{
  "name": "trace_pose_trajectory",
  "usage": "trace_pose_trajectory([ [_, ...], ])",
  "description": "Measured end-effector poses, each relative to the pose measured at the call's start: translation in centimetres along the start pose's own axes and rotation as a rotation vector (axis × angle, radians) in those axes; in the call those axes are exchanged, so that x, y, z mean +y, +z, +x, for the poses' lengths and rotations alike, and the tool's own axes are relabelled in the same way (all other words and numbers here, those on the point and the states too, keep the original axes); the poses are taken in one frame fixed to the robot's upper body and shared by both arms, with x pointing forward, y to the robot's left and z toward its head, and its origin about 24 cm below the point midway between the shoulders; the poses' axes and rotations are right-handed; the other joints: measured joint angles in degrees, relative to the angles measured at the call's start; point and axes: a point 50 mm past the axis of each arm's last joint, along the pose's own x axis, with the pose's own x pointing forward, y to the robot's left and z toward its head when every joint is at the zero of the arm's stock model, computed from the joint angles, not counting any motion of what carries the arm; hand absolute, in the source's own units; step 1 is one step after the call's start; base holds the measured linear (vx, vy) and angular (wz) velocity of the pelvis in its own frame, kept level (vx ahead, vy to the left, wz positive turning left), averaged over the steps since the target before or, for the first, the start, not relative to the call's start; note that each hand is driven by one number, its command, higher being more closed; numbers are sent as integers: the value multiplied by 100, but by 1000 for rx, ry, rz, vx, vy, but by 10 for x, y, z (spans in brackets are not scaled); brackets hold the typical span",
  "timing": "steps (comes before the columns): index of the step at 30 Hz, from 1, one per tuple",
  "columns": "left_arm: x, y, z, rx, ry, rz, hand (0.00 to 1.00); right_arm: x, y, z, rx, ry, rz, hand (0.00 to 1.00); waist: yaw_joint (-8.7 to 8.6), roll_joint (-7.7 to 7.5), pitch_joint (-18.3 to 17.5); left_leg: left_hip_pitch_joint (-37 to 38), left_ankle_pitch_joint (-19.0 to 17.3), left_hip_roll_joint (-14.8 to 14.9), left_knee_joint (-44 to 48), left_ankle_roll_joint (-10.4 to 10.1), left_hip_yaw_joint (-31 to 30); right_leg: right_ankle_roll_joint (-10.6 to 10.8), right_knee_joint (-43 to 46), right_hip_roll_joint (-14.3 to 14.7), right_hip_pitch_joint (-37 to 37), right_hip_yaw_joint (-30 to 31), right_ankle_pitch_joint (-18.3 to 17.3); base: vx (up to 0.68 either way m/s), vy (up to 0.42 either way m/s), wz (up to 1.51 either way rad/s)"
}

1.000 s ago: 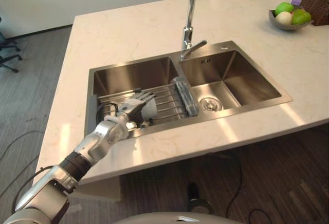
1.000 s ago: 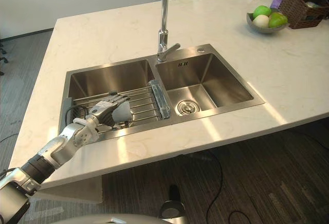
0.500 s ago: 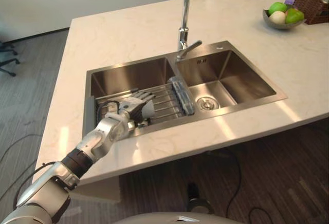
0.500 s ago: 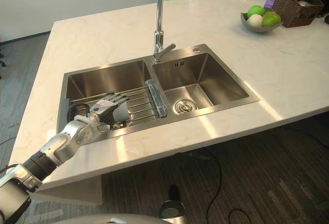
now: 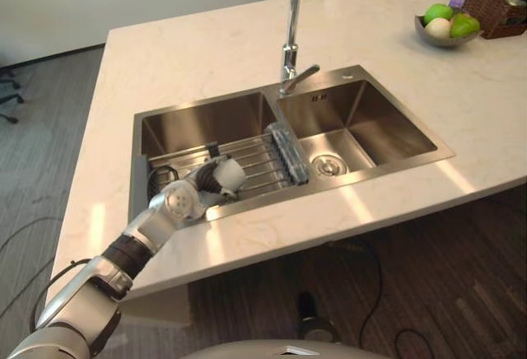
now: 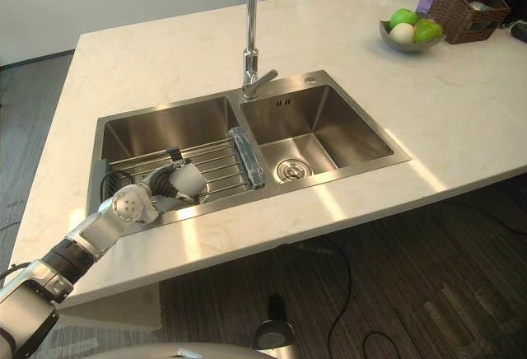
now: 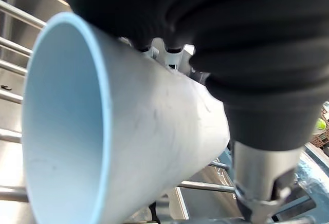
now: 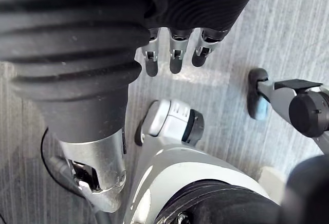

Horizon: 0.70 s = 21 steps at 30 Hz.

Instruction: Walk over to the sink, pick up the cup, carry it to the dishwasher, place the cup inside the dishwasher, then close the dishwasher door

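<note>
The left hand [image 5: 207, 183] has rolled over, still open around the cup [image 5: 231, 174]; rack [image 5: 262, 160] beneath it. Right hand [image 8: 175, 57] hangs relaxed.

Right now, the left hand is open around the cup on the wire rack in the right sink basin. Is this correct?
Not quite: the left hand is open around the cup on the wire rack in the left basin, as the left eye view shows.
</note>
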Motion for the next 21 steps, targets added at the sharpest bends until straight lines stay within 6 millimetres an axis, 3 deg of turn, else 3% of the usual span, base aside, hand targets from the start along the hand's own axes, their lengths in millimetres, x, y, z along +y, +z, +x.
trace_pose_trajectory([
  [12, 1, 2, 1, 17, -48, 69, 0, -2, -4, -2, 8, 6, -35, 0, -8, -142, -86, -30, 33, 40, 22, -39, 5, -14, 2, 1, 11, -123, 3, -32, -31, 2],
  [21, 5, -5, 3, 106, -78, -62, 0, -2, -4, -2, 10, 0, -37, 0, -47, -159, -106, -22, 32, 46, 35, -39, 56, -36, 2, 22, 10, -107, 12, -32, -23, -1],
])
